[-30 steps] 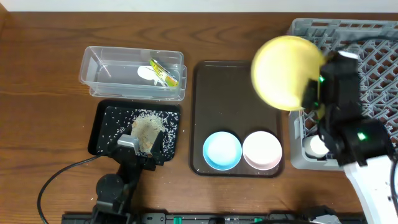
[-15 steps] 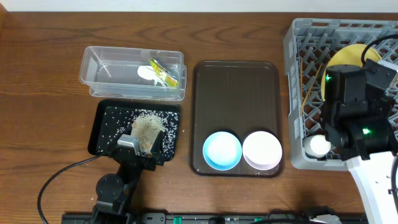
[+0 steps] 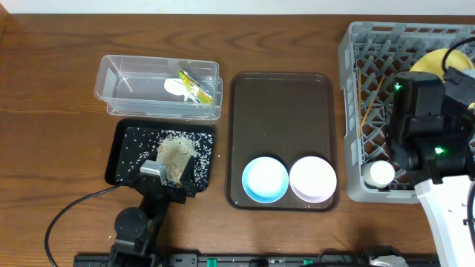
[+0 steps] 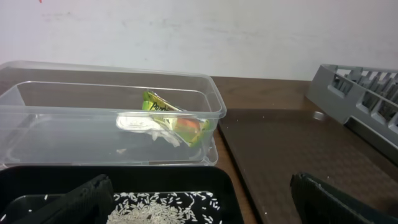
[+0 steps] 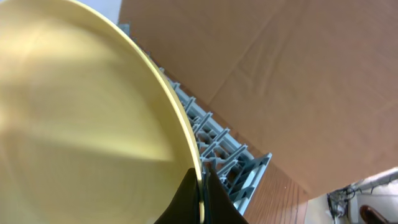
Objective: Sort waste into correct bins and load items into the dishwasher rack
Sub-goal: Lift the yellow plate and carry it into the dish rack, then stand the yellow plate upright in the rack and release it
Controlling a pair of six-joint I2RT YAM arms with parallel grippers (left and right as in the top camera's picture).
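Yellow plate (image 5: 81, 106): we see its rim pinched by right gripper (image 5: 200, 198), over grey rack (image 5: 239, 165).
Left gripper (image 4: 205, 205): fingers apart, empty.

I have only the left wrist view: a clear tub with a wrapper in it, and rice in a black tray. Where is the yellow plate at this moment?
Observer: The yellow plate is at the far right part of the grey rack, partly hidden under the right arm. I cannot tell if it sits between the pegs.
Operator: Does the right arm hold it?
Observer: Yes. In the right wrist view its jaws are closed on the rim of the plate, one on each face.
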